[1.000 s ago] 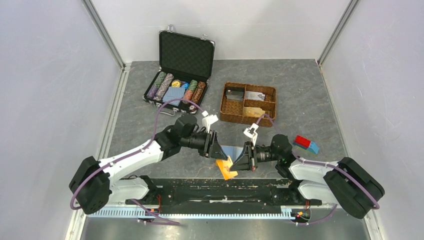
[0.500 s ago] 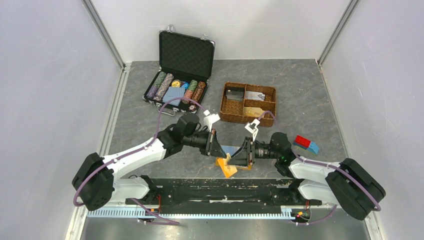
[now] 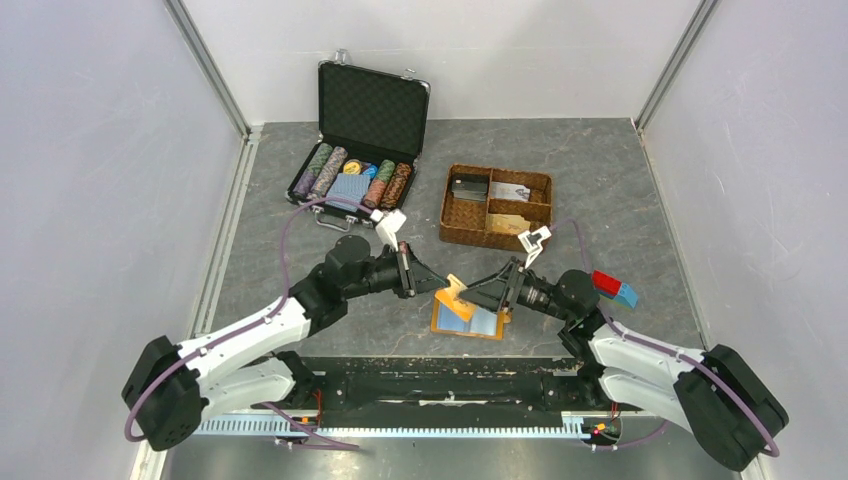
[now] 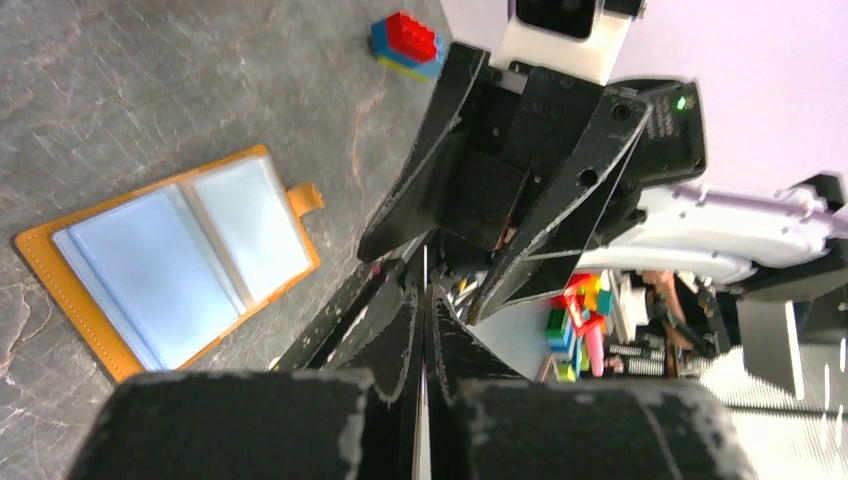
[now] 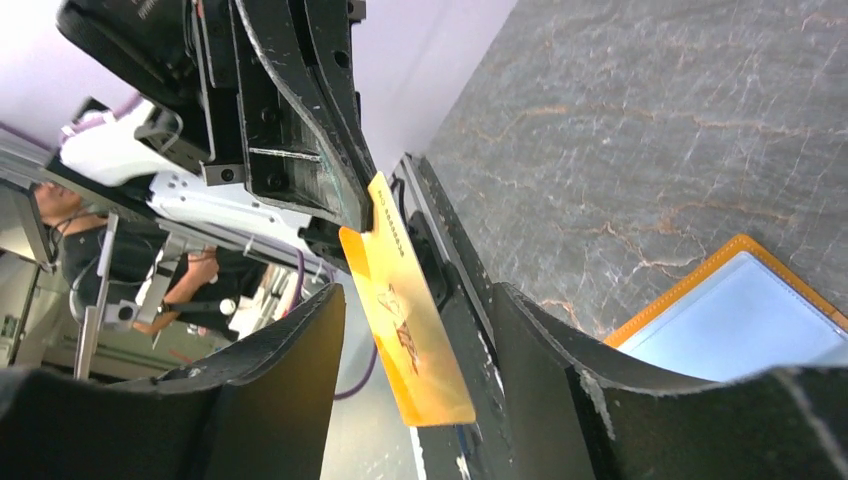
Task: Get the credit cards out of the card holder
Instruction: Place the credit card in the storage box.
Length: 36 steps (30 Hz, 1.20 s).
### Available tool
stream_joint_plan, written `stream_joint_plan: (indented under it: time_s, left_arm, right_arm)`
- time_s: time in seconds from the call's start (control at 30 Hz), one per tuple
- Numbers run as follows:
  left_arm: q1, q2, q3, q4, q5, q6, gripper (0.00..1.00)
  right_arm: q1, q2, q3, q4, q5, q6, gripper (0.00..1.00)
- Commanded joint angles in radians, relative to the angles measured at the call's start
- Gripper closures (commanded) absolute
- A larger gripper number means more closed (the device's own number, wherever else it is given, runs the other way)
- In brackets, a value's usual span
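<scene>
Top view: half a second ago both grippers were bunched low over the card holder with the orange card down at its near edge. Now the left gripper has pulled back and up, and the credit card stands raised above the holder's left end, clear of the sleeves. The right gripper has risen and moved back toward the basket. The holder lies flat and open on the table, so you can count this card as out, though not yet set down. The holder sits close to the near rail, with little room on that side. There is bare table behind it toward the woven basket, and the red-and-blue block is beside the right wrist, so watch that on a swing. Left wrist view: your left fingers are pressed together on the card, which shows edge-on as a thin pale line. The right gripper's fingers are spread wide in front. The holder shows two pale blue sleeves, and you cannot tell whether more cards hide in them. Right wrist view: the card hangs from the left gripper's tips between the spread right fingers, touching neither. A holder corner shows lower right.
</scene>
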Motion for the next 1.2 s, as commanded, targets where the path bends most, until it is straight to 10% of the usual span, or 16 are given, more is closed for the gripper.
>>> stream_joint_plan:
  time_s: [0.0,1.07,1.17]
  left_arm:
    - [0.004,-0.076,-0.034,0.112,-0.151,-0.109,0.98]
    - [0.004,-0.163,-0.177,0.298,-0.313,-0.243,0.97]
    - [0.004,-0.169,-0.180,0.268,-0.300,-0.203,0.62]
  right_arm:
    - [-0.002,-0.058,-0.026,0.070,0.097,0.050,0.42]
    - [-0.002,0.067,-0.066,0.379,0.154,0.208,1.00]
    - [-0.014,0.076,-0.051,0.368,0.141,0.201,1.00]
